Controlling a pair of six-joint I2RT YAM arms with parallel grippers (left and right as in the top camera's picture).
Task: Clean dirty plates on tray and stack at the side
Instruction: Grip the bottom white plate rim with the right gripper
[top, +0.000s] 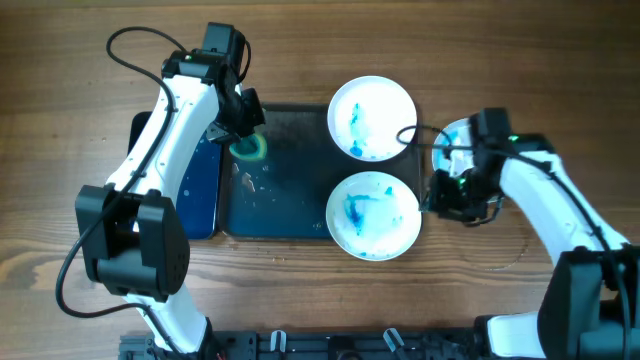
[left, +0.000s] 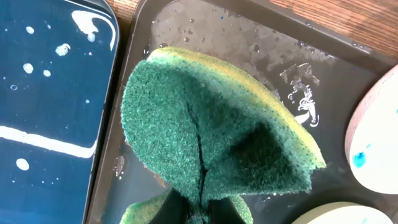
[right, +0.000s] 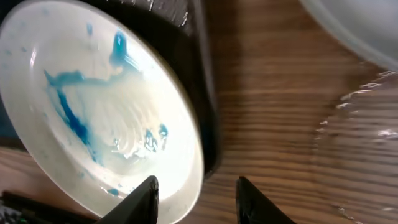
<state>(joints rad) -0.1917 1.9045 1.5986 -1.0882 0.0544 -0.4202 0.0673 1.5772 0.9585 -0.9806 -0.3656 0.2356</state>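
Note:
Two white plates smeared with blue sit on the right part of the dark tray (top: 285, 215): one at the far side (top: 372, 118), one at the near side (top: 373, 215). My left gripper (top: 243, 140) is shut on a green and yellow sponge (left: 211, 134), folded between its fingers above the wet tray floor (left: 249, 43). My right gripper (top: 437, 195) is open beside the near plate's right rim; in the right wrist view its fingers (right: 196, 199) straddle the plate's edge (right: 106, 118). A third plate (top: 452, 140) lies on the table right of the tray, partly hidden by the right arm.
A blue tray (top: 195, 185) with white specks lies left of the dark tray, under the left arm. It also shows in the left wrist view (left: 50, 106). Wet streaks mark the wooden table (right: 354, 124) near the right gripper.

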